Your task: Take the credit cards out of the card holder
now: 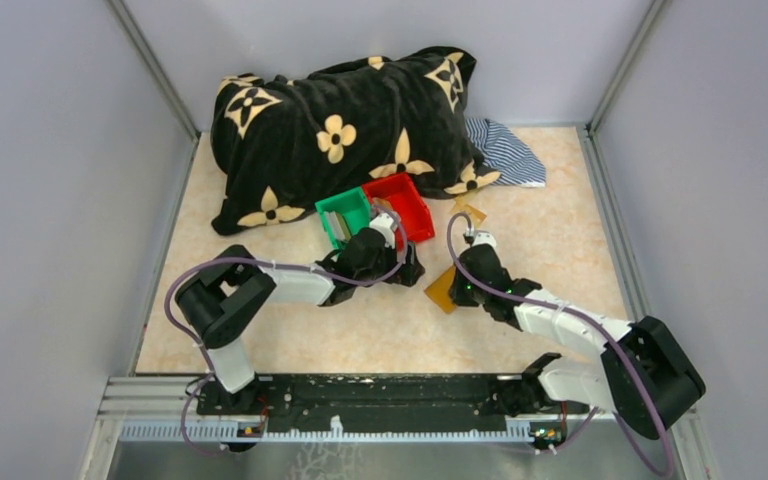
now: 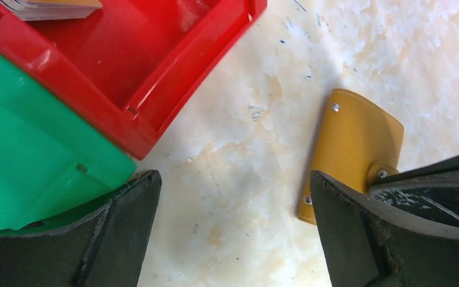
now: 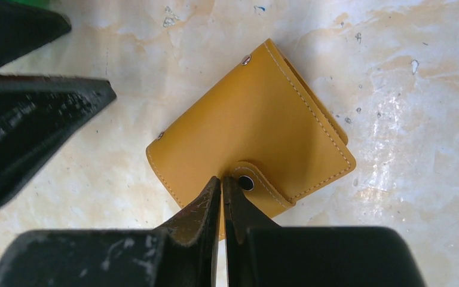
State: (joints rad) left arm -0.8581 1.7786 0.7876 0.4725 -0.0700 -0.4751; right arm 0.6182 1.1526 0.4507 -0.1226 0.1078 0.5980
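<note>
The card holder (image 3: 257, 125), a closed tan-yellow leather bifold, lies flat on the table with its strap tab (image 3: 257, 182) snapped down. It also shows in the top view (image 1: 442, 291) and the left wrist view (image 2: 352, 137). My right gripper (image 3: 222, 186) is shut, and its tips rest on the holder's face just left of the strap tab. Nothing shows between the jaws. My left gripper (image 2: 233, 230) is open and empty over bare table, between the green bin and the holder. A stack of credit cards (image 2: 48, 7) lies in the red bin.
The red bin (image 1: 400, 205) and green bin (image 1: 345, 215) stand side by side just behind the left gripper. A small tan card-like piece (image 1: 468, 213) lies right of the red bin. A black flowered pillow (image 1: 340, 130) and striped cloth (image 1: 508, 150) fill the back.
</note>
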